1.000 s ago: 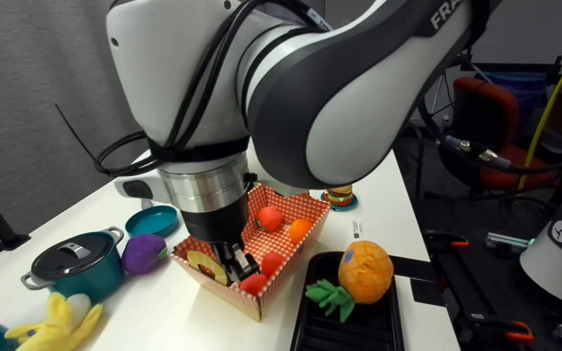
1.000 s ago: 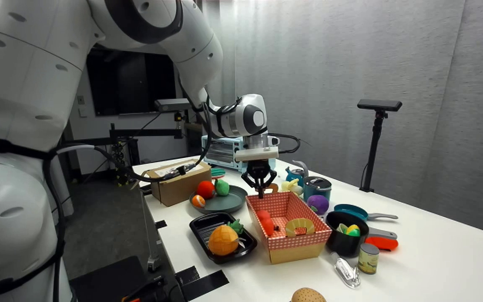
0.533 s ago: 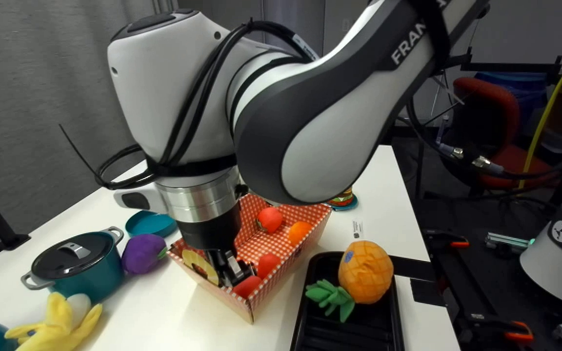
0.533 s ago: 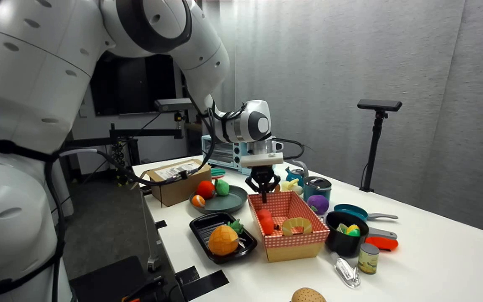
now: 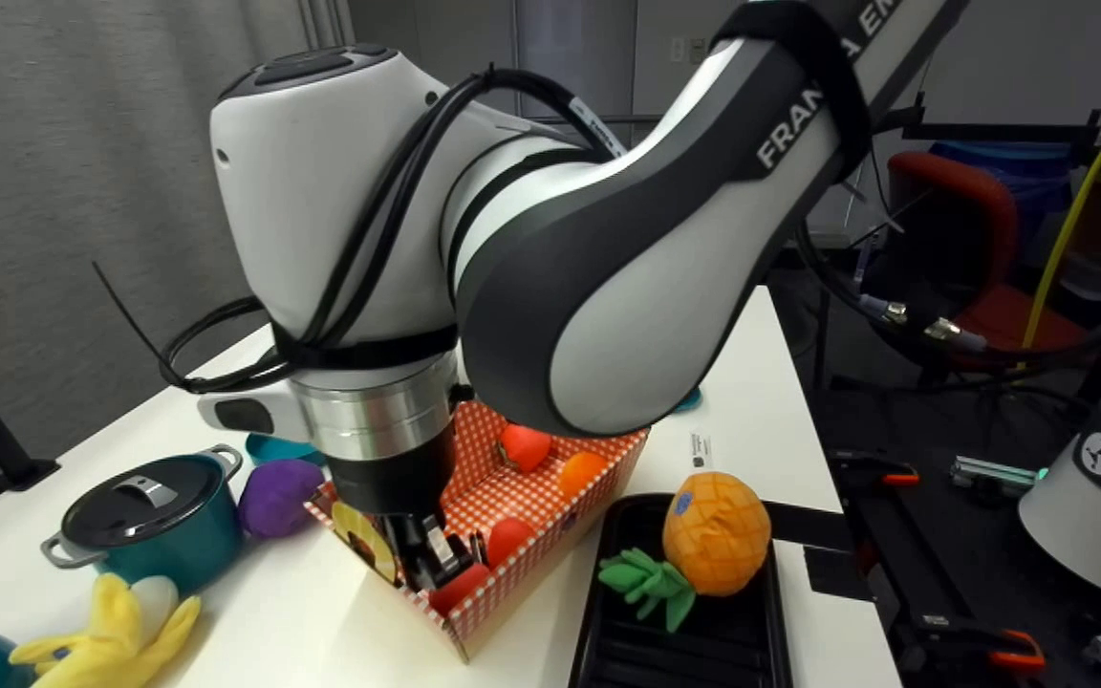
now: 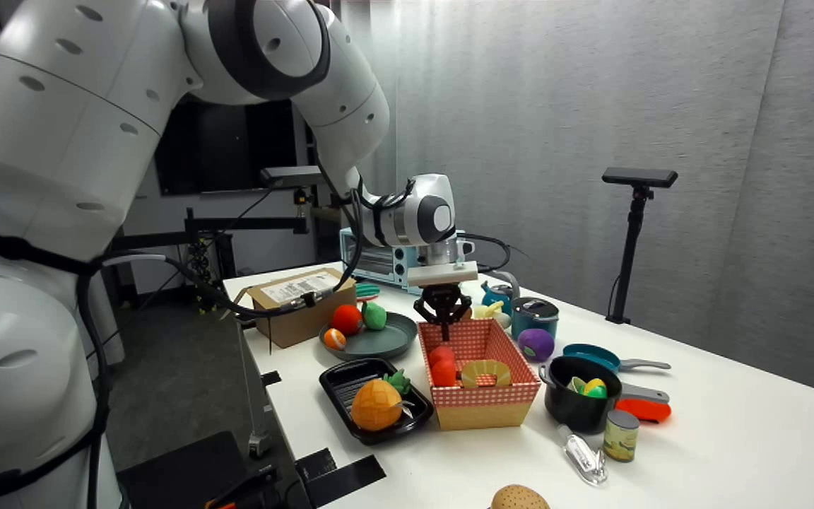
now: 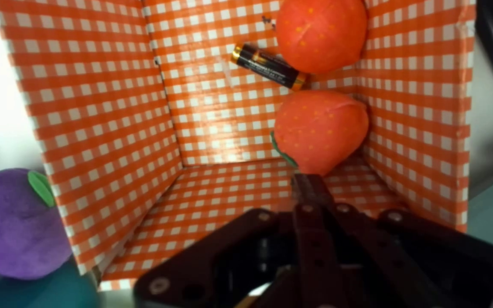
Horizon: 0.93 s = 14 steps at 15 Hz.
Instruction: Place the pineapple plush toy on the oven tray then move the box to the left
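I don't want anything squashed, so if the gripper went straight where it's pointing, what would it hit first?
Likely the nearer red toy fruit, just ahead of the gripper in the box; depth is unclear, so it may miss.

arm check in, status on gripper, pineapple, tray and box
Gripper shut, tips inside box. Pineapple plush toy on oven tray. Possible snag: red toy fruit close by.

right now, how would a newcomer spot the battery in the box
In the wrist view, find the orange-checked box. Inside, you see two plump red toy fruits; the battery has one end at the gap between them. Unlike those, it is a slim black cylinder with gold ends.
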Available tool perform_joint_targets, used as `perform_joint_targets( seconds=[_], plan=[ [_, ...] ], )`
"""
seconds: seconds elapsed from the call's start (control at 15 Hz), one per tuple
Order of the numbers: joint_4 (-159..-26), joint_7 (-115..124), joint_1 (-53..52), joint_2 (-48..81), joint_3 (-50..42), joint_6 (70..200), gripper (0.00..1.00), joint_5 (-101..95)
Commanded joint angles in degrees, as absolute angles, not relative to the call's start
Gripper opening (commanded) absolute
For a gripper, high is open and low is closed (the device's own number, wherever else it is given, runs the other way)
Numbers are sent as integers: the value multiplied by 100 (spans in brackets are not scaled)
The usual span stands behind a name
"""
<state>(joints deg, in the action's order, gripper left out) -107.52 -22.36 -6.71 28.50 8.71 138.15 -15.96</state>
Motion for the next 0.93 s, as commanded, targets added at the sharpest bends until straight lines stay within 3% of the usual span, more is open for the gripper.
perform_joint_targets(
  seconds=[0.0,0.87],
  plan=[
    [-10627,-2421,-673,2970,951,14018,0,-1529],
    [-10547,-2966,-609,2933,1612,14599,0,-973]
  ],
)
